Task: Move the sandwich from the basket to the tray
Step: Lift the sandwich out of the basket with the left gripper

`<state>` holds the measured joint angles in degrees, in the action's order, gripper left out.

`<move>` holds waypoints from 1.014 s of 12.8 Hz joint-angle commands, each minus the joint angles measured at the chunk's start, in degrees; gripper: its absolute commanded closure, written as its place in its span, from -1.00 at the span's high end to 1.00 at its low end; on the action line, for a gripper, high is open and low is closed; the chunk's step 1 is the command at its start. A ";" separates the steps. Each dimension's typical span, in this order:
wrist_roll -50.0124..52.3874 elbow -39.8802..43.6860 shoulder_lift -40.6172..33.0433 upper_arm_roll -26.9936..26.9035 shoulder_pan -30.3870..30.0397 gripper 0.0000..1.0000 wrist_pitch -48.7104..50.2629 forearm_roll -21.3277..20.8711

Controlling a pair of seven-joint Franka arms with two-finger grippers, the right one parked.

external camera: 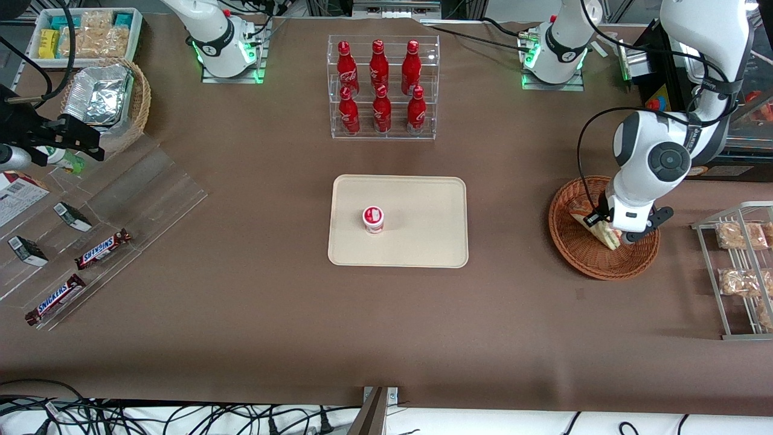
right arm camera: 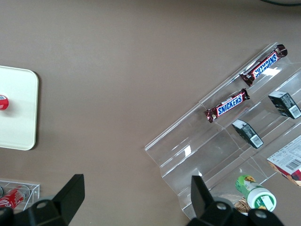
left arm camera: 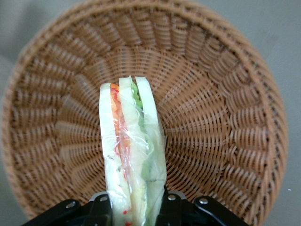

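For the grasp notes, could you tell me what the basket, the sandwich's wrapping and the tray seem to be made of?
Basket: woven wicker, reddish-brown, ribbed strands visible. Sandwich, in the basket as the gripper closes on it: wrapped in clear glossy film, probably plastic, which wrinkles and glints. Tray: smooth matte cream, likely plastic.

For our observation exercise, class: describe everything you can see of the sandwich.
The sandwich is a wedge in clear wrap: white bread slices with orange-red and green filling between them. It stands on edge in the round woven basket, near the middle. The gripper is closing on it, one finger beside each bread face. Whether its lower edge touches the basket floor cannot be told.
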<state>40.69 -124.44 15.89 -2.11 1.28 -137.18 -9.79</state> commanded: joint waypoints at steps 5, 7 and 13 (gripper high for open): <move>-5.78 18.50 -2.62 5.44 0.13 -1.00 22.64 -0.76; -10.96 22.99 -2.53 5.80 0.22 -1.00 27.03 1.51; -33.02 32.23 -2.36 7.99 0.39 -1.00 37.15 11.37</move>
<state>13.49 -95.29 12.86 4.33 1.76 -103.04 -0.63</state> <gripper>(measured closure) 0.815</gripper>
